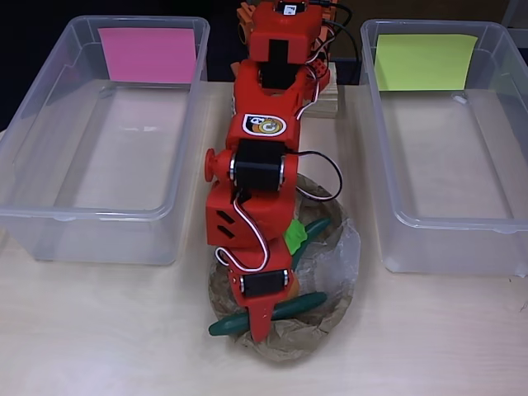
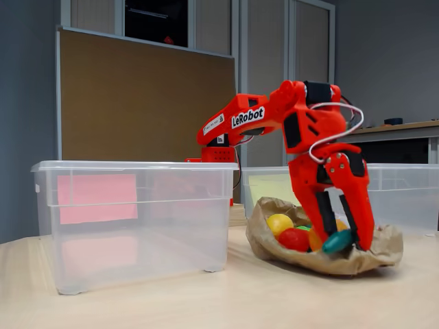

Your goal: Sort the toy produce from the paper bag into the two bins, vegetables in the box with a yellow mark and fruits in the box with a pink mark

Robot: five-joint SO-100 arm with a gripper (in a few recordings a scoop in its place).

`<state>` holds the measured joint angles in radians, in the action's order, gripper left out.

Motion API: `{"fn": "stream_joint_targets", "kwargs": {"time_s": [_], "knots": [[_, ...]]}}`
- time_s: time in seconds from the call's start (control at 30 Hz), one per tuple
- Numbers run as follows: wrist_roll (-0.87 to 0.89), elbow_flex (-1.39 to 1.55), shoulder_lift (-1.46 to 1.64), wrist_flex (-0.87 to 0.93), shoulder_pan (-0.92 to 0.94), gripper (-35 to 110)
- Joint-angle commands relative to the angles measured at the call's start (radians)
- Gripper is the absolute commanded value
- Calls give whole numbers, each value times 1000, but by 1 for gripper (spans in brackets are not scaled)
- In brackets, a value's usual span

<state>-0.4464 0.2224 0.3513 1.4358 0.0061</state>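
Paper bag (image 2: 370,255): crumpled, lower right of the fixed view, lying open on the wooden table (image 2: 206,301).
Gripper (image 2: 341,240): red, reaching down into the bag, fingers closing on a dark green toy vegetable (image 1: 280,312).
Other produce: a yellow piece (image 2: 279,223) and a red piece (image 2: 293,239) sit inside the bag.
Pink-marked bin (image 1: 99,140): upper left overhead.
Yellow-marked bin (image 1: 445,148): upper right overhead.
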Motion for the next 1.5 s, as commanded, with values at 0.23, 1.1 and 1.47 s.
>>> {"fn": "stream_joint_targets", "kwargs": {"time_s": [0.23, 1.1, 1.47], "knots": [[-14, -18, 109, 52, 12, 5], [-29, -141, 40, 49, 18, 4], [103, -101, 255, 163, -14, 4]]}}
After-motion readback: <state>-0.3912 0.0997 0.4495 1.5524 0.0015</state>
